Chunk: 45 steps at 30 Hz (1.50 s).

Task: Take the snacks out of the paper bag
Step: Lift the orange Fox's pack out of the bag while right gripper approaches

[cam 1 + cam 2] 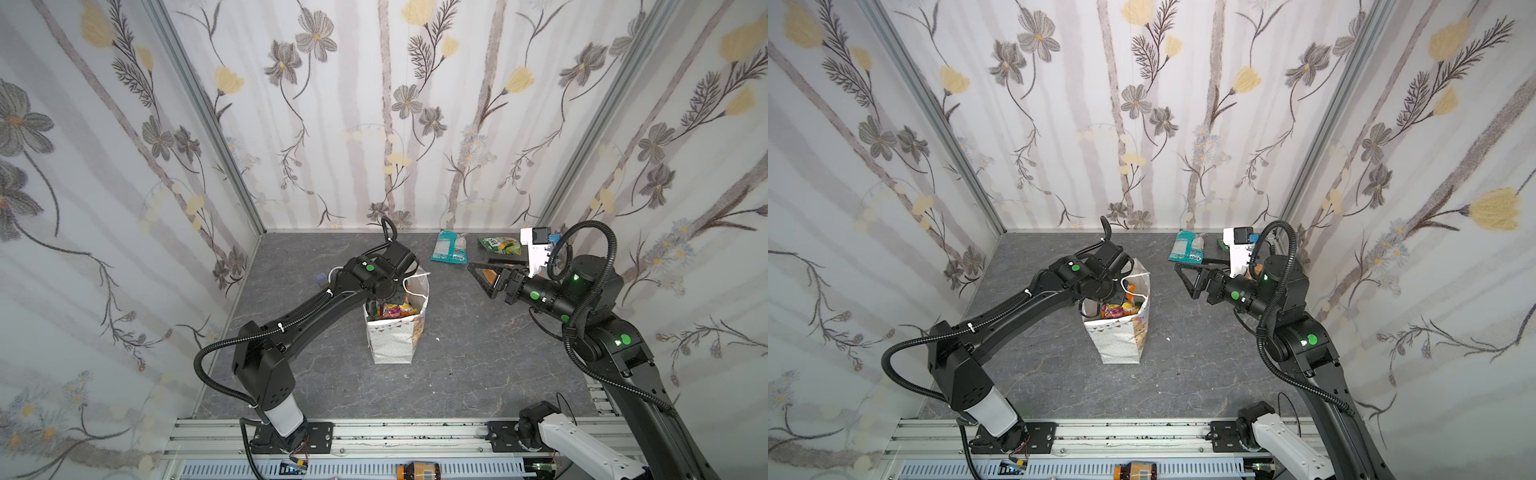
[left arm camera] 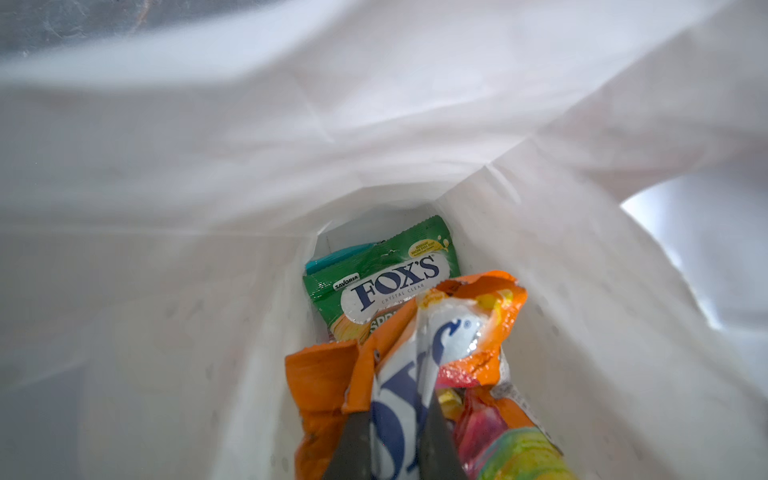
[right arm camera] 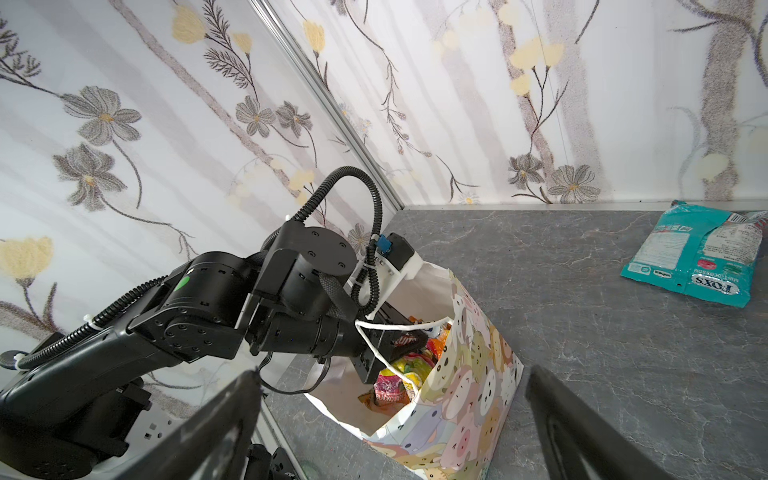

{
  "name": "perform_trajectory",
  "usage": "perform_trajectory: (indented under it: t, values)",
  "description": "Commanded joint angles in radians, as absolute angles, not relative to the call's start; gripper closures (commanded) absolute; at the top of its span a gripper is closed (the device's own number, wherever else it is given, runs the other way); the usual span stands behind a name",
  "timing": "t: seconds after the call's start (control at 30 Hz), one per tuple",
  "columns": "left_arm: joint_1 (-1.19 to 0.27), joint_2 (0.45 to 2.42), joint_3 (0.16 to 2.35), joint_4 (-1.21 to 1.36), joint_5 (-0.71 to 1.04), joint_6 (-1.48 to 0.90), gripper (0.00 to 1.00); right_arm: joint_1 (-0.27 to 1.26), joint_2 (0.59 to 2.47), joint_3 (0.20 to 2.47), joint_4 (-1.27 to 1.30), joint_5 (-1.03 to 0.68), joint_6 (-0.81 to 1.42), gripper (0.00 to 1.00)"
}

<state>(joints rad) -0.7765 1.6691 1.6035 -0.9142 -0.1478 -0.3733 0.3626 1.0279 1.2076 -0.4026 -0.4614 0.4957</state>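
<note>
Orange foil is what your left gripper has pinched: its jaws are clamped on the crumpled top of the orange packet, deep inside the paper bag. A green packet lies lower in the bag (a teal edge peeks out behind it). Beyond the bag, a teal packet and a yellow-green packet already lie on the table. Your right gripper hangs beside the bag, jaws spread wide, empty. This looks like the lift-out step: pull straight up, clear of the cord handle, without tipping the bag.
</note>
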Motion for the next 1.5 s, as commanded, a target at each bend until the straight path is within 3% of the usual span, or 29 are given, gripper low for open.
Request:
perform_trajectory:
  t: [0.0, 0.93, 1.47]
  values:
    - [-0.777, 1.651, 1.627, -0.927, -0.193, -0.371, 1.00, 0.364, 1.029, 1.209, -0.379, -0.446, 0.485, 0.00]
    - [-0.776, 1.522, 1.791, -0.924, -0.280, -0.311, 1.00, 0.364, 1.004, 1.202, -0.348, -0.457, 0.491, 0.00]
    - [-0.784, 1.232, 1.550, -0.484, -0.106, -0.222, 1.00, 0.428, 1.033, 1.193, -0.186, -0.480, 0.552, 0.00]
